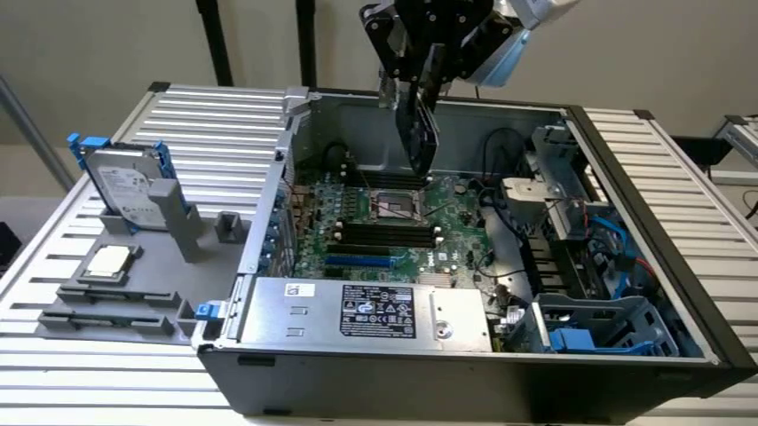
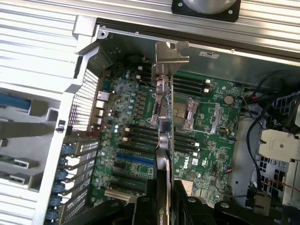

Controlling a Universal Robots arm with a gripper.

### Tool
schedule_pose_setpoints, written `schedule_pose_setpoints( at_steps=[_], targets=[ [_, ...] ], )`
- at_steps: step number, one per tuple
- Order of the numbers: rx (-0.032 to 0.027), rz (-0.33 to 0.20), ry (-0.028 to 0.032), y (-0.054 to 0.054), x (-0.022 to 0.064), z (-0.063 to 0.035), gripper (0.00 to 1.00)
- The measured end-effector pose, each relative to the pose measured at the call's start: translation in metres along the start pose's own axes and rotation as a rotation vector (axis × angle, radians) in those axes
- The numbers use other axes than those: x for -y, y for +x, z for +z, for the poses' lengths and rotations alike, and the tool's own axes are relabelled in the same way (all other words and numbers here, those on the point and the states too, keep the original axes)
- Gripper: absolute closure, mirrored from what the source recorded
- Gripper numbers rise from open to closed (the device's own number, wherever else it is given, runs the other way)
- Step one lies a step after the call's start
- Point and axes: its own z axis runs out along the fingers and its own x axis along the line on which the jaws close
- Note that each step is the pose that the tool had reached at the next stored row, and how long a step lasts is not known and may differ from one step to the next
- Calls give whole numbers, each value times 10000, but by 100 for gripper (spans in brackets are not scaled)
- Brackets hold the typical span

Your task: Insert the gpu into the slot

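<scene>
Over on the exterior view's left, the counter (image 1: 225,115) just has a hard drive (image 1: 119,186) parked in a stand and a CPU in a grey tray, nothing to do with this job. Moving across into the open case (image 1: 282,177): the slot (image 1: 359,263), that bright blue strip on the green motherboard (image 1: 311,253), is bare, just beside the grey power supply (image 1: 367,311). So I'd say pickup is done and seating isn't. The gpu (image 1: 420,142) is up in the air over the CPU socket (image 1: 397,206) area, well apart from the slot, pinched at its top edge by the pincer (image 1: 417,84). It hangs on edge with its long axis roughly level, front to back, and the metal bracket (image 2: 171,52) end pointing toward the case's far wall, while the slot runs side to side.
</scene>
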Motion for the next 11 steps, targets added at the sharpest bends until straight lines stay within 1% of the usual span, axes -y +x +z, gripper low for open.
schedule_pose_setpoints(
  at_steps=[11],
  targets=[
    [-141, -1988, 82, -1, 2, 22, 74]
  ],
)
